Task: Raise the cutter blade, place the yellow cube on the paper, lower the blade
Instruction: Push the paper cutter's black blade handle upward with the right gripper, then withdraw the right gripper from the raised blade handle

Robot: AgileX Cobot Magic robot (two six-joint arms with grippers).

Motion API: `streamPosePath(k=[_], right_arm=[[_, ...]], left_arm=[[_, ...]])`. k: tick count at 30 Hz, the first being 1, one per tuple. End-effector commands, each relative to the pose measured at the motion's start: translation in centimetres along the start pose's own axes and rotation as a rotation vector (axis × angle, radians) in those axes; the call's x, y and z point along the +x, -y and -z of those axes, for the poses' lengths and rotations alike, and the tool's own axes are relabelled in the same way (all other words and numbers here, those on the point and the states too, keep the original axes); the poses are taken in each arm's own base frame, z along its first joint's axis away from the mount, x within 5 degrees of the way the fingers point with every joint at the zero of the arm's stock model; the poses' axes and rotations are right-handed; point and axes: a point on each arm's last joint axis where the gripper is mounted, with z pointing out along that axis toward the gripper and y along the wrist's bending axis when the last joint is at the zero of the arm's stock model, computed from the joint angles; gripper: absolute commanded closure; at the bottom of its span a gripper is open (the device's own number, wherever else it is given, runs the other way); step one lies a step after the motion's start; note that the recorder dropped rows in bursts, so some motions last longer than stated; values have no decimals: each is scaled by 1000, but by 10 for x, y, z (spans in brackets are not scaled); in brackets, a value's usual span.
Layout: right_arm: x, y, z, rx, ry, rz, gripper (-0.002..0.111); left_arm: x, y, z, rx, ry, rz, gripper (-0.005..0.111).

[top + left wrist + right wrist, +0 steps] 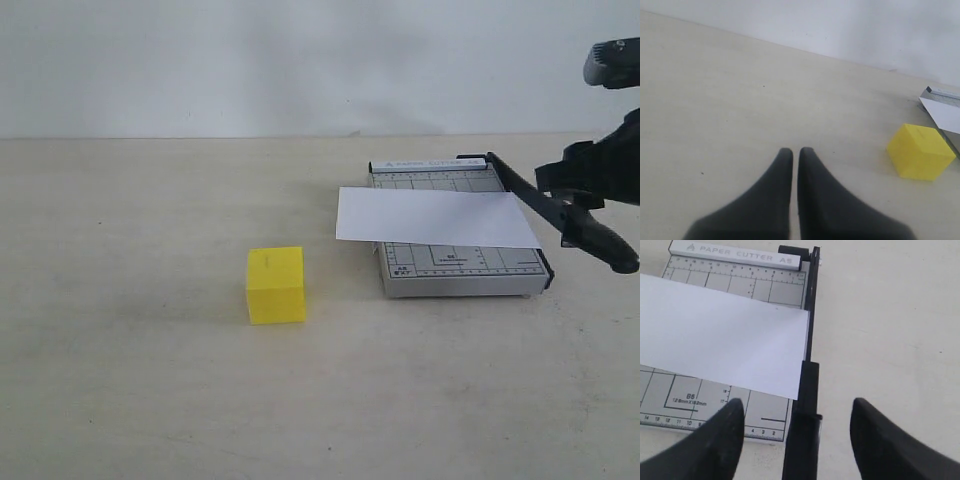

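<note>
Beige tabletop meets white wall; left jaws pinched empty, right jaws spread.

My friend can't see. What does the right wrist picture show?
The open right gripper has a finger on each side of the black blade. White paper lies across the grey cutter base, on a pale table.

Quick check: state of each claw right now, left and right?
Left claw: closed, holding nothing.
Right claw: open, fingers on either side of the cutter blade, not gripping it.
</note>
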Motion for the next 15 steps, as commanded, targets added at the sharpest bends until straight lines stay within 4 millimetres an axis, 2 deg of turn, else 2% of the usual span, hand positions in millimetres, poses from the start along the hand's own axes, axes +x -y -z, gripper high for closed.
streamPosePath(k=[1, 5, 8, 11, 15], right_arm=[[-5, 0, 2, 6, 48, 18, 49], [-12, 1, 6, 17, 117, 20, 49], [-18, 1, 19, 22, 171, 20, 49], [-23, 1, 45, 29, 248, 28, 53], [-13, -4, 89, 28, 368, 45, 73]], left_arm=[[-2, 0, 0, 0, 13, 7, 102], [-2, 0, 0, 0, 13, 7, 102], [-2, 0, 0, 0, 13, 7, 102], [-2, 0, 0, 0, 13, 7, 102], [-2, 0, 0, 0, 13, 7, 102]])
